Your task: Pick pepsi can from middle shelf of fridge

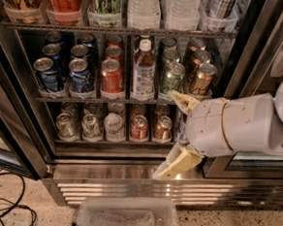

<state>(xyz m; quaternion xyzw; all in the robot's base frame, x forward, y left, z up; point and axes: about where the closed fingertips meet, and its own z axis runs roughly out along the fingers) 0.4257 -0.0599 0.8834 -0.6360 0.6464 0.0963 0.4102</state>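
Note:
The fridge (127,174) stands open in front of me. On its middle shelf (108,101), several blue pepsi cans (79,74) fill the two left lanes. To their right stand red cans (111,76), a clear bottle (143,71), green cans (171,77) and gold cans (201,79). My gripper (175,134) is in front of the fridge's lower right part, below the green and gold cans and well to the right of the pepsi cans. Its two cream fingers (181,101) are spread wide, one above the other, with nothing between them.
The top shelf (118,29) holds tall cans and water bottles. The bottom shelf (105,140) holds silver and red cans. A clear plastic bin (127,218) sits on the floor below the steel grille. Cables (1,205) lie on the floor at the left. A dark door frame (248,44) stands at the right.

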